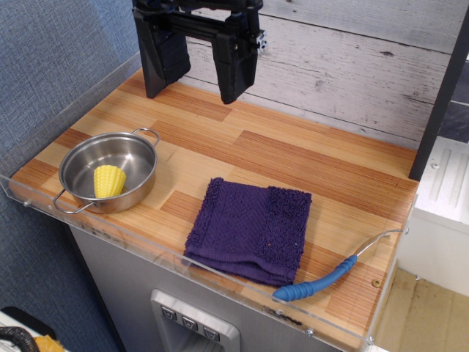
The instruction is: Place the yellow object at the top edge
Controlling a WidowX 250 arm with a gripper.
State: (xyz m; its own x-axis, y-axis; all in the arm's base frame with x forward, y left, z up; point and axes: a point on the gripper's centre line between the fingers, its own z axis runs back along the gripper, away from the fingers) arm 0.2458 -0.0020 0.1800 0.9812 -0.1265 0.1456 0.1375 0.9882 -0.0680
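The yellow corn cob piece [108, 181] lies inside the steel pot [135, 152] at the front left of the striped wooden tabletop. My gripper [194, 92] hangs open and empty above the back left of the table, close to the top edge [322, 122] where the wood meets the grey plank wall. Its two black fingers [236, 70] point down and stand wide apart. The gripper is well behind and above the pot, apart from the corn.
A folded purple cloth [253, 229] lies at the front middle. A blue-handled utensil [315, 287] lies at the front right corner. A clear acrylic rim [146, 246] runs along the front and left borders. A dark post [440, 95] stands at the right.
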